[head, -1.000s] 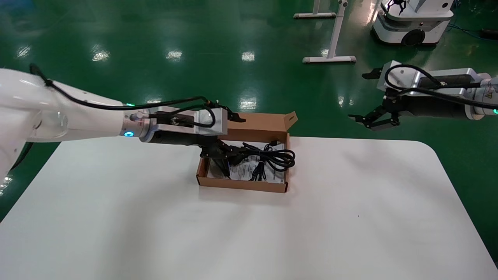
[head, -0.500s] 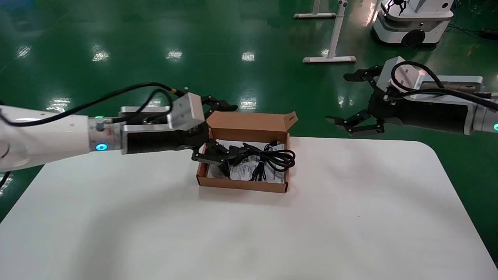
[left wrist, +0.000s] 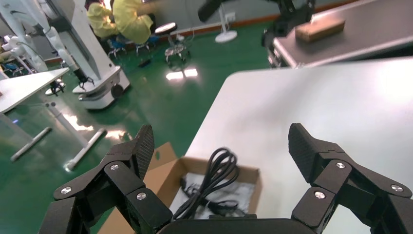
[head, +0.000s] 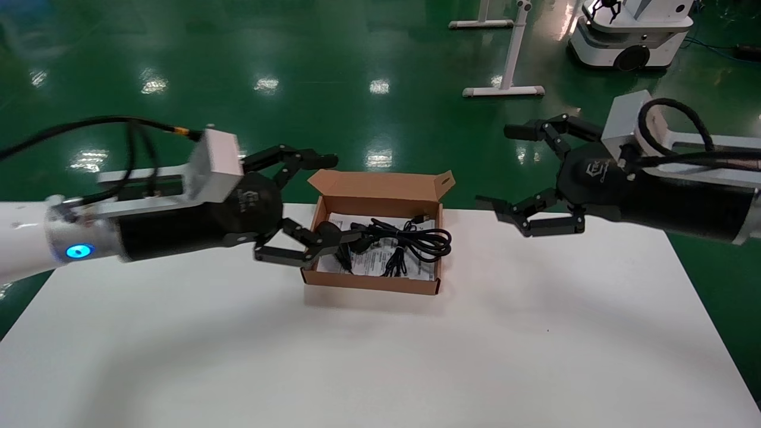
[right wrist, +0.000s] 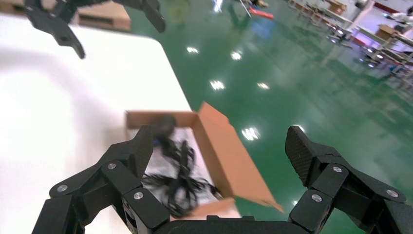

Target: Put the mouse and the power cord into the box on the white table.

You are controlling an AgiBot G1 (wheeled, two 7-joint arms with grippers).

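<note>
Green floor behind, white table [head: 535,333] below: left gripper [head: 309,208] spread empty, box [head: 380,285] beside its lower finger, power cord [head: 416,241] and mouse [head: 328,230] inside. Right gripper [head: 517,172] spread too. Risk: snagging a cord loop.

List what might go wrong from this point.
1. A loop of the power cord lies over the right wall of the box, so it may slip out or block the lid.
2. The open left gripper hangs close to the box's left edge; its lower finger could snag the cord or nudge the box.
3. The open right gripper hovers near the raised lid and could knock it.
</note>
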